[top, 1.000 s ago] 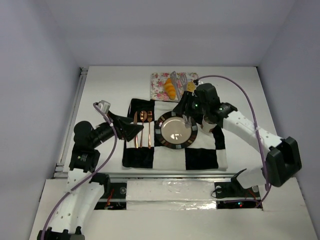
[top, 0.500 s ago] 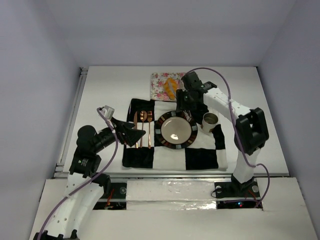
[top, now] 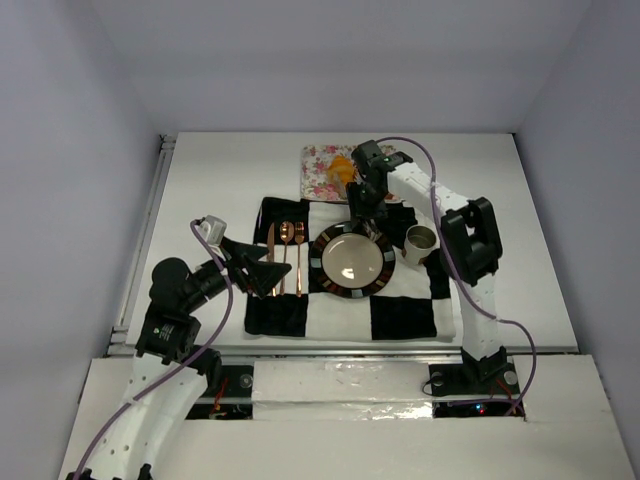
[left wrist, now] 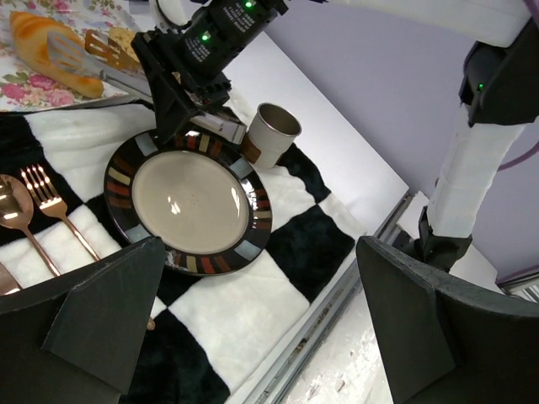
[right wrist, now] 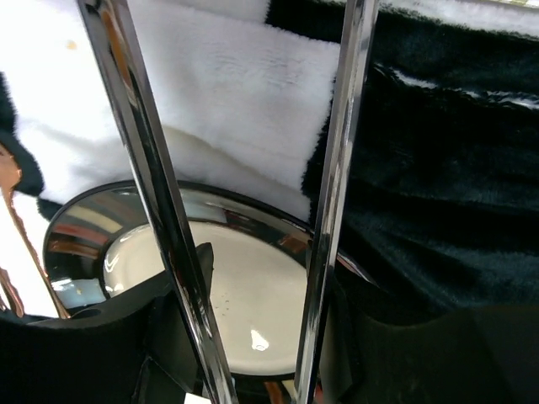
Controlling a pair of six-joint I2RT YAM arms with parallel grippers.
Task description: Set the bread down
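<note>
The right tool was clenched around the handle end of the long shiny steel tongs. On its own wrist camera the two bright arms ran forward, spread apart. Out at the far end, the slotted blades reached onto the pink floral tray. One lay against the orange-yellow ridged croissant, the other close by the golden-brown toasted slice. Whether either piece was actually pinched, the views didn't show.

Both pieces sat on that tray, just beyond the black-and-white checked cloth. The round ceramic plate with the striped rim lay bare in the middle.

The croissant looked light and flaky, likely to crush or shed crumbs, so a gentle squeeze across its thick middle seemed the safest hold. The toast looked stiffer but thin — probably best taken flat between the blades at its centre, or it could tip out.

A mug stood just beside the plate. Copper cutlery lay on the cloth's other side, where the left tool hung released, jaws wide, over the cutlery.
</note>
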